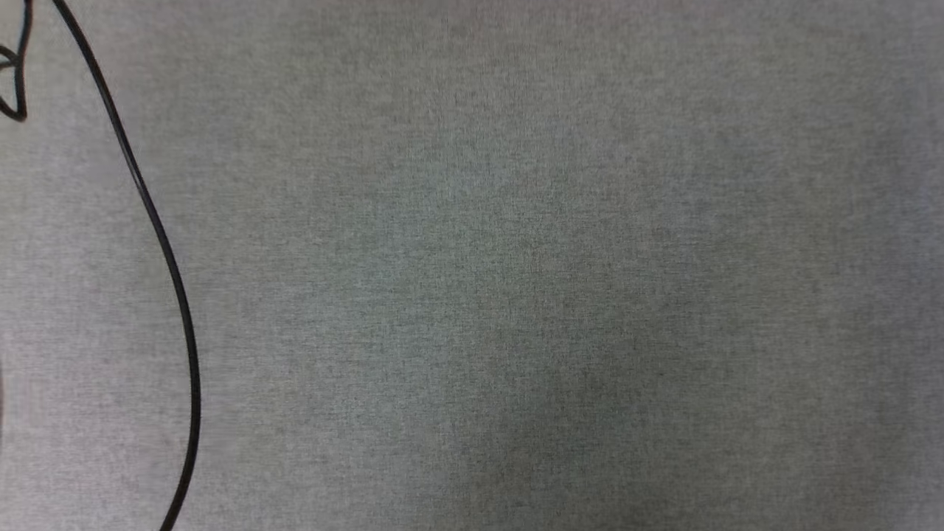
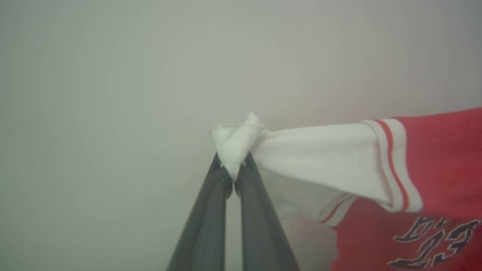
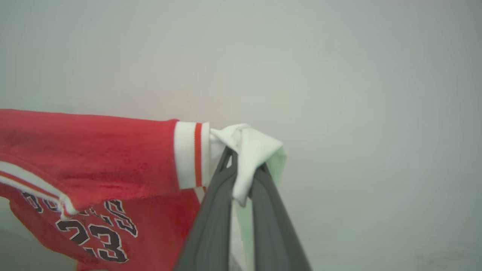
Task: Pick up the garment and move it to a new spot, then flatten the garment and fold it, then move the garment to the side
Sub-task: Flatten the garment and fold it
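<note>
Left gripper (image 2: pixel 233 171) clenched on white sleeve of garment (image 2: pixel 437 158), right gripper (image 3: pixel 244 169) clenched on other sleeve, red lettered front hanging.

On my head feed I see a grey, woven-textured counter (image 1: pixel 516 265); a thin black cable (image 1: pixel 166 251) lies on it at the left, curving from far to near; a small black loop (image 1: pixel 23 88) sits at the far left corner.
</note>
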